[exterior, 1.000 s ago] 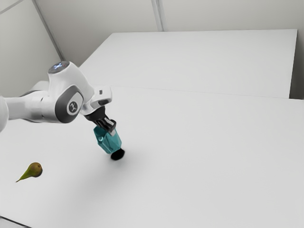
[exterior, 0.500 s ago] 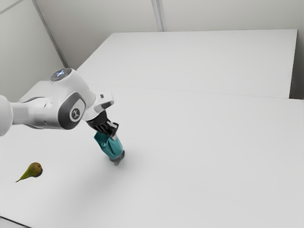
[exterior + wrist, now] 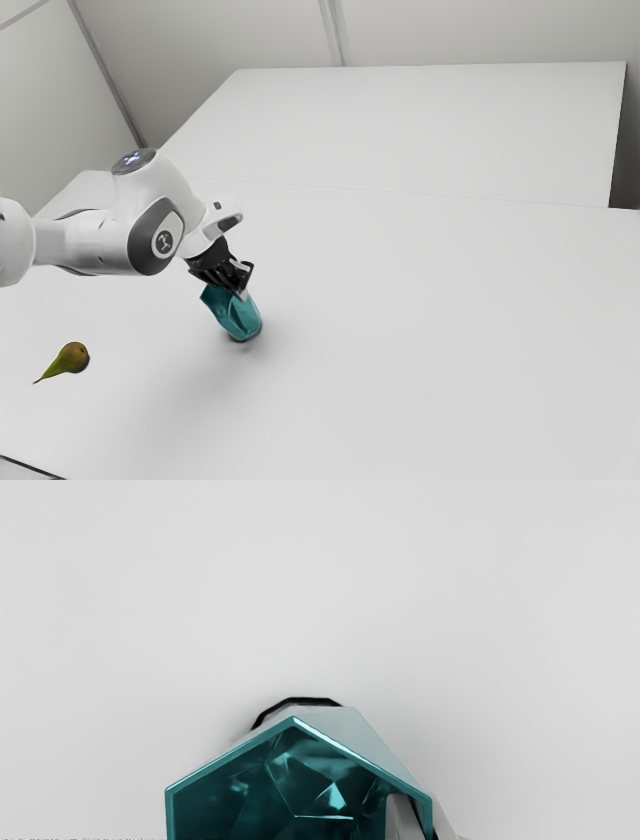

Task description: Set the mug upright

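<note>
White table stood before pale room walls. Gripper was closed on the mug's side, one finger inside, one outside. Mug leaned, base at or just above table; contact unclear. Pear lay toward the exterior view's left.

Pale walls — one with an upright strip — meet beyond a white table.

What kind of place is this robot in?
It looks like a robot testing room, maybe a lab, though I can't be sure. There's a robot arm, a big white table and plain, pale walls behind it.
</note>
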